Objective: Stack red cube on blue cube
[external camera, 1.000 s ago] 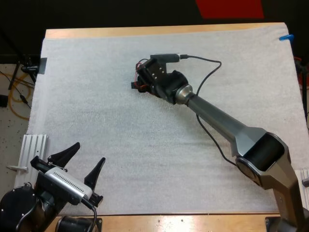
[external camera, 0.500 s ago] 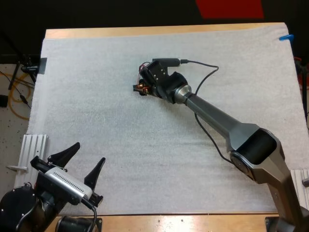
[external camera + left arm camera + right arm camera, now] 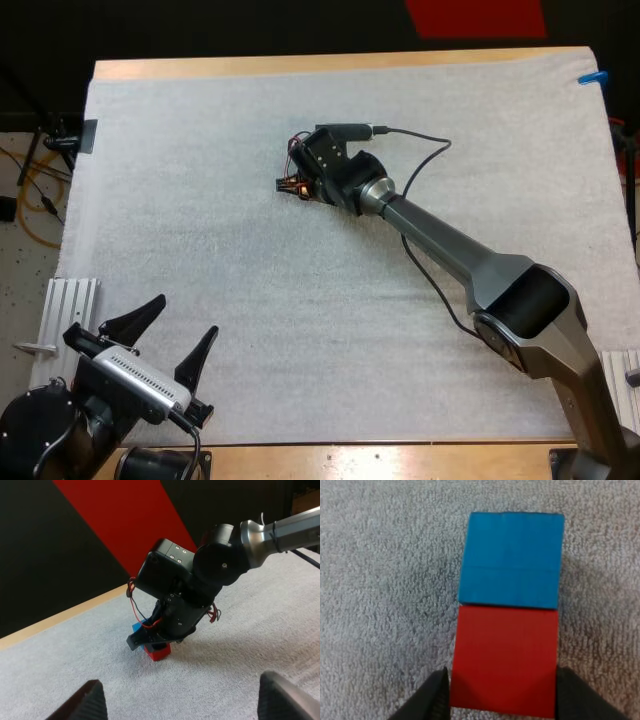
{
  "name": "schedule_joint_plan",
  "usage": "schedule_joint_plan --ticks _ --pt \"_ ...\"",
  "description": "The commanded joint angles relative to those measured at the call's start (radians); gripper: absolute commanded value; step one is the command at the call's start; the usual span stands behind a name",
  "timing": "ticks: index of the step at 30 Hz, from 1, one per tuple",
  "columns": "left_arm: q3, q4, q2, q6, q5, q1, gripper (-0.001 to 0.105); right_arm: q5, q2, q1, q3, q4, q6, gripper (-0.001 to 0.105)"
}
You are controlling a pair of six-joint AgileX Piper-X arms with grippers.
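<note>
Red cube is seen between the two black fingers of the right pincer. One finger is pressed against each of two opposite sides, so the pincer is closed on the cube and its jaws are kept apart only by the cube's width. No stacking is shown. The cube is at mat level, and its underside looks to be on the white mat, though a slight lift cannot be ruled out.

Blue cube is placed flat on the mat just beyond the red one, on the side away from the fingertips. Facing edges of the two cubes are seen meeting in the right wrist view, with sides roughly lined up. Top faces of both cubes are left uncovered there.

In the high view the right pincer is pointed down near the middle of the mat, a little toward the far side. The right arm is stretched across from the right edge. Only a sliver of red is visible under the pincer from that angle. In the left wrist view the red cube is seen below the right pincer's tips, with the blue cube partly hidden behind them.

Left pincer is held near the front left corner of the counter, well apart from both cubes. Its fingers are spread wide and nothing is held.
</note>
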Motion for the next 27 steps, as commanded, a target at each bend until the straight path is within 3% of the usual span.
schedule_joint_plan --ticks 1,4,8,14,27 --pt "-0.01 -0.008 0.003 -0.002 -0.008 -0.004 0.063 -0.006 0.0 0.0 -0.009 -0.009 -0.002 0.036" --pt "-0.01 -0.008 0.003 -0.002 -0.008 -0.004 0.063 -0.008 -0.003 0.0 -0.009 -0.006 -0.005 0.03" --pt "-0.01 -0.008 0.003 -0.002 -0.008 -0.004 0.063 -0.029 -0.035 0.003 -0.009 0.033 -0.013 0.03" --pt "-0.01 -0.008 0.003 -0.002 -0.008 -0.004 0.063 0.024 -0.121 0.016 -0.009 0.095 -0.025 0.03" --pt "-0.01 -0.008 0.003 -0.002 -0.008 -0.004 0.063 0.091 -0.15 0.023 -0.009 -0.001 -0.028 0.03"
